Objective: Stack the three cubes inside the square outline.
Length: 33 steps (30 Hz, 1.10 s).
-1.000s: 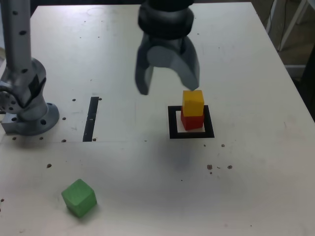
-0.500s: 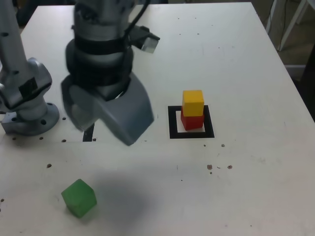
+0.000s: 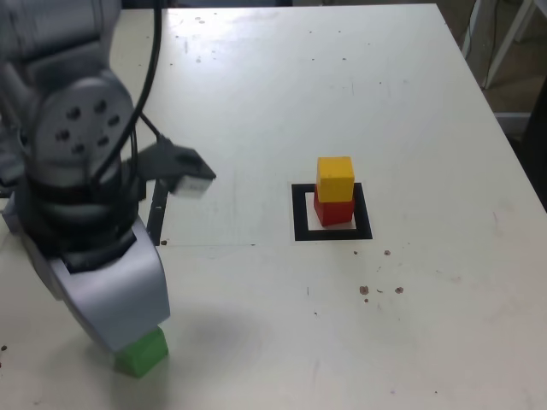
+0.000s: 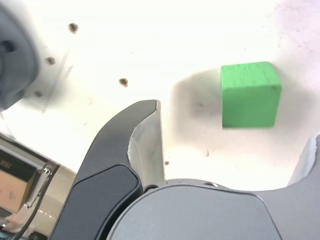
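Gripper is hanging wide open, holding nothing, over the green cube at near left; an off-centre descent could nudge it askew.

The end effector hides part of the green cube in the exterior view

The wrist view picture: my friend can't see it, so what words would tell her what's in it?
An open grey claw hangs above a green cube that sits on a bright white table, lined up between the claw's two fingers but not touched. Small dark specks dot the table.
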Each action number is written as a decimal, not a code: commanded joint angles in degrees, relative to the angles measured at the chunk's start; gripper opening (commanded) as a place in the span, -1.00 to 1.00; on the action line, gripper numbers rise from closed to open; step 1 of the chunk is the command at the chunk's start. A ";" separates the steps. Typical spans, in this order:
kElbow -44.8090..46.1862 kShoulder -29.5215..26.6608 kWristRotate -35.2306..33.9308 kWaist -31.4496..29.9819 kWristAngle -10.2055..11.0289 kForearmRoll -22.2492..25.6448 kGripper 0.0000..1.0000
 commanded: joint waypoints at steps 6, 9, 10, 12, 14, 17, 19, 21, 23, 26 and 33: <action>1.23 3.41 -0.30 -1.30 -0.83 -5.48 0.99; 1.27 4.43 -0.85 -1.41 -1.16 -6.91 0.98; 1.31 4.78 -1.11 -1.42 -1.17 -7.23 0.97; 1.49 5.51 -1.68 -1.43 -1.03 -7.59 0.93; 1.78 6.23 -2.41 -1.43 -0.67 -7.51 0.85; 2.38 7.03 -3.90 -1.43 0.50 -7.16 0.62; 2.70 7.30 -5.03 -1.43 1.59 -6.90 0.44; 2.95 7.31 -5.97 -1.43 2.61 -6.90 0.27; 3.04 7.20 -6.63 -1.43 3.40 -7.14 0.13; 3.07 7.06 -7.02 -1.43 3.85 -7.69 0.02; 3.05 6.65 -7.40 -1.43 4.61 -8.81 -0.13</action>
